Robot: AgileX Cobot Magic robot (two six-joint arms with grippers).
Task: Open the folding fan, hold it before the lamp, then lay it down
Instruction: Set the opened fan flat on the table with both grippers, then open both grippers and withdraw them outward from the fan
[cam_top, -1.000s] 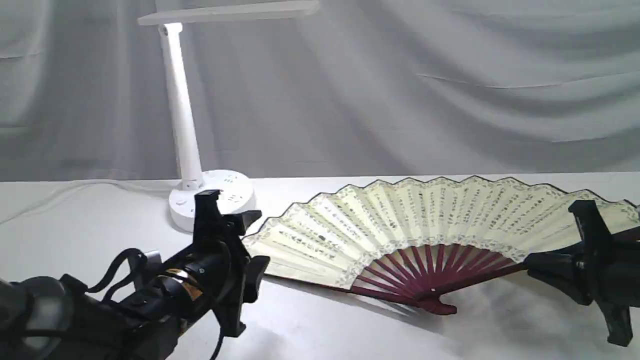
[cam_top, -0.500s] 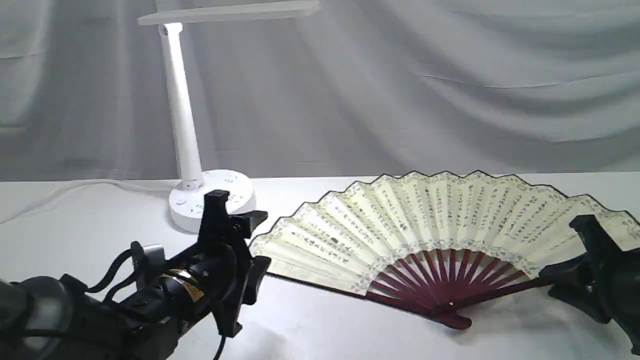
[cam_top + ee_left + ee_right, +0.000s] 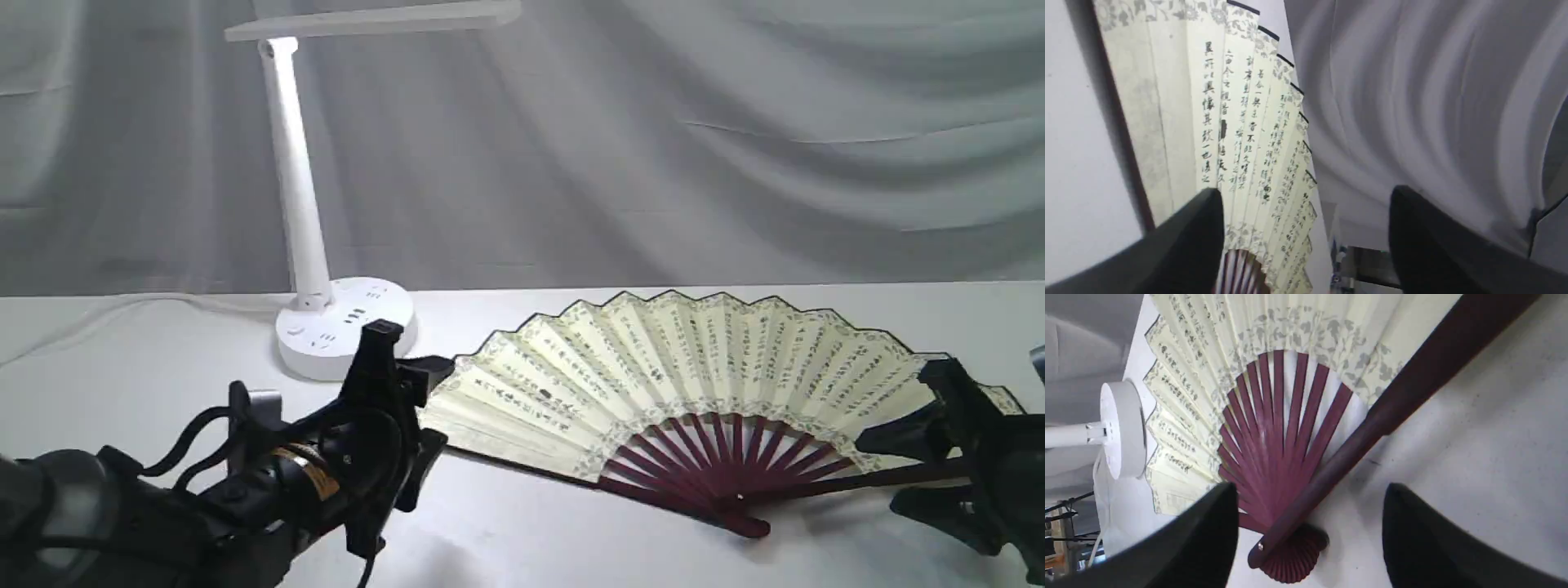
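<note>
The folding fan (image 3: 678,367) lies spread open on the white table, cream leaf with black script toward the back, maroon ribs (image 3: 1274,428) toward the front. My right gripper (image 3: 906,472) is open at the fan's right end; the dark guard rib (image 3: 1412,384) runs between its fingers (image 3: 1208,531) untouched. Open as well, my left gripper (image 3: 437,407) hovers at the fan's left edge (image 3: 1167,102), holding nothing. The white lamp (image 3: 298,180) stands at the back left on its round base (image 3: 1122,428), with its bar head overhead.
A grey draped cloth (image 3: 735,147) closes the back of the scene. The lamp's white cord (image 3: 122,304) trails left along the table's far edge. Bare white tabletop (image 3: 571,539) shows in front of the fan.
The right gripper opened and let go of the guard rib; the fan sank from a raised tilt to lying on the table. The left gripper crept right toward the fan's left edge.
</note>
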